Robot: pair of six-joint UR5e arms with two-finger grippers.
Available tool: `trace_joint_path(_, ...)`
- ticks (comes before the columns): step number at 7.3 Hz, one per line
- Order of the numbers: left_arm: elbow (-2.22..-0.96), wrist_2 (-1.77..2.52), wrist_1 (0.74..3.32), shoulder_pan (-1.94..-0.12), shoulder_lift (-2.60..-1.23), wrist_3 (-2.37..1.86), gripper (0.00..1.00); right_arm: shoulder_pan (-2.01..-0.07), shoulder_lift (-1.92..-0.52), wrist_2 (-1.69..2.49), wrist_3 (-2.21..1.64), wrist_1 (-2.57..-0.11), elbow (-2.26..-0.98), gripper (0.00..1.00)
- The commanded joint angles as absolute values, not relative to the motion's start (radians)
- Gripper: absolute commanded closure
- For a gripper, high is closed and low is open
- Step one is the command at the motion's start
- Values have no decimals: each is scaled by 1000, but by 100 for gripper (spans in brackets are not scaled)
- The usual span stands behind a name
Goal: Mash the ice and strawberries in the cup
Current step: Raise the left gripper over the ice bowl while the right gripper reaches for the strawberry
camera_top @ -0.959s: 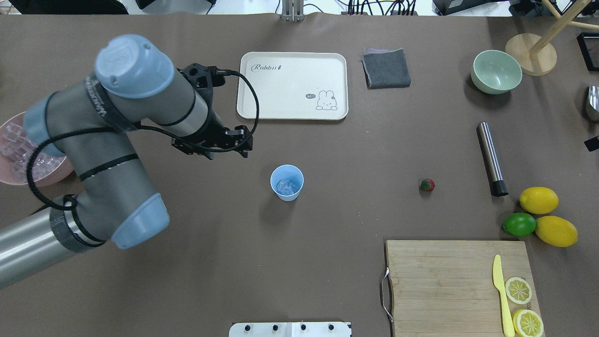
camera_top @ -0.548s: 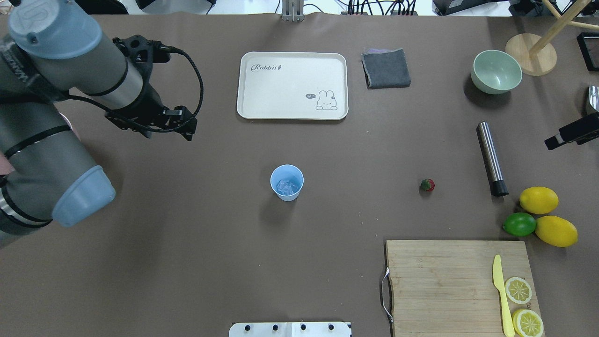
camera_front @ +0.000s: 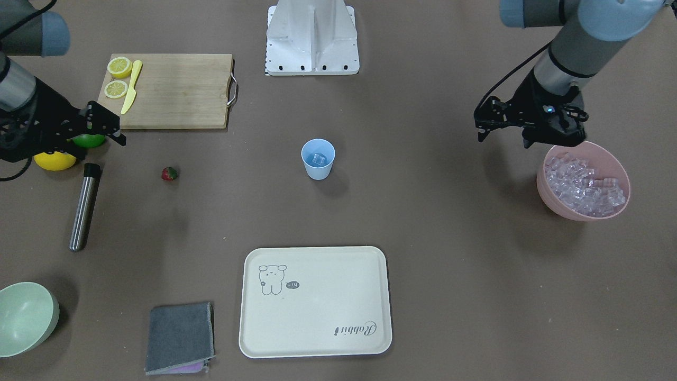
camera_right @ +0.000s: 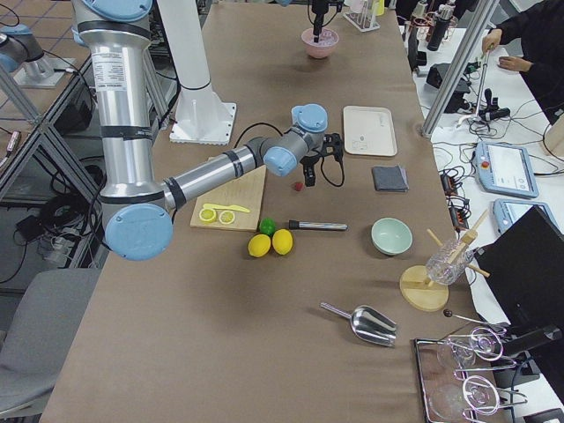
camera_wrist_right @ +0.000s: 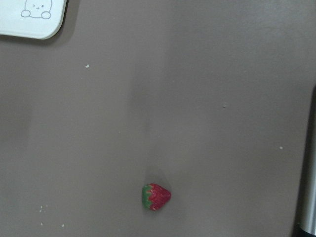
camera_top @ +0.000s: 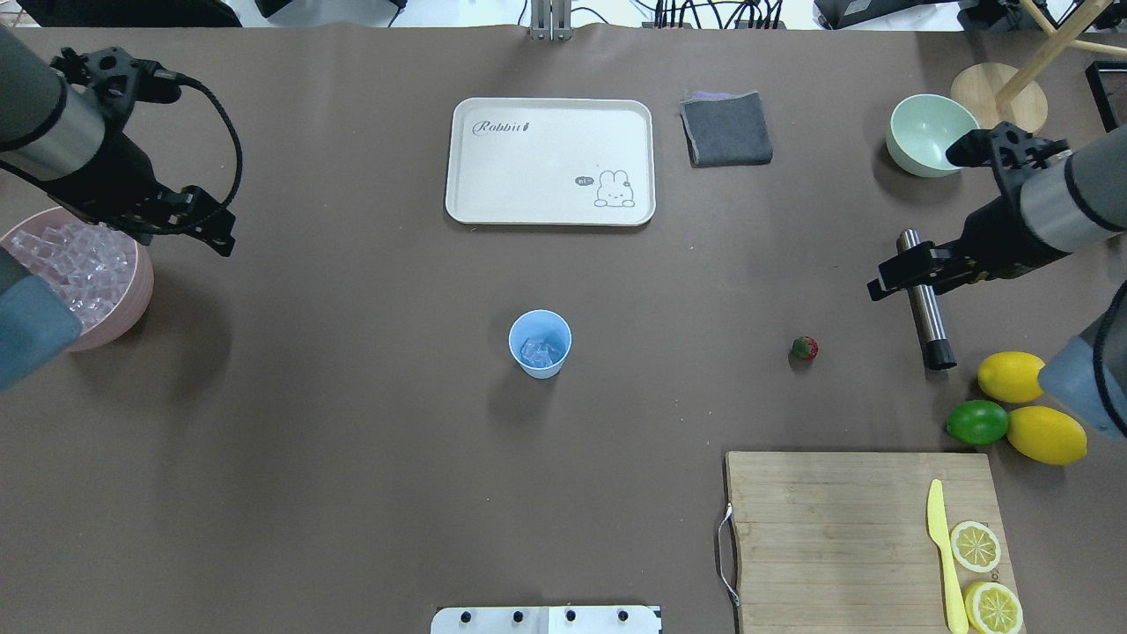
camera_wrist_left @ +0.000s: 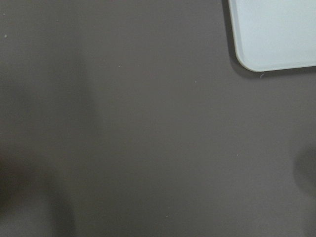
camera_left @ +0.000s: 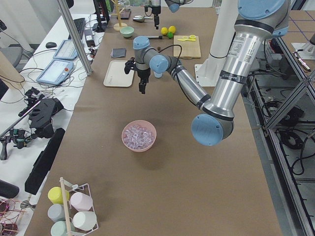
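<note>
Shows strawberry [camera_top: 804,349] lying on table, well to robot's right of upright cup [camera_top: 540,343] holding ice [camera_top: 539,352]; long axis crosswise, leafy top toward cup. Cannot tell whether left gripper [camera_top: 214,236] or right gripper [camera_top: 883,284] is spread.

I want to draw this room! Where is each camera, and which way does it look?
Front-facing: across the table, facing the robot's base; left arm, right arm show.
Overhead: behind the robot, looks down on the cup; both arms show.
Exterior left: table's end; left arm nearest.
Exterior right: opposite end; right arm nearest.
Left wrist: down at the tray corner; no hand shows.
Right wrist: down at the strawberry; no hand shows.
Overhead and right wrist share the strawberry.
</note>
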State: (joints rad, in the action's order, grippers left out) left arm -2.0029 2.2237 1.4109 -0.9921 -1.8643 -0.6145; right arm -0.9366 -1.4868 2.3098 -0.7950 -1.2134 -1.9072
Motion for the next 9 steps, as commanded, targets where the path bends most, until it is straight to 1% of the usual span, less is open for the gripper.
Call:
trace_joint_path(1, -2016, 2243, 1411, -1055, -1797, -529, 4, -821, -1436, 2200, -891, -1207, -1881, 0)
trace_joint_path(2, -2016, 2243, 1410, -1055, -1796, -529, 4, -775, -1428, 2157, -900, -1207, -1861, 0)
trace_joint_path(7, -2032, 2240, 1410, -1063, -1796, -538, 3, -709, -1402, 2079, -899, -1209, -1772, 2)
trace_joint_path(9, -2043, 2240, 1411, -1065, -1770, -529, 3, -692, -1388, 2077, -899, -1209, -1750, 9)
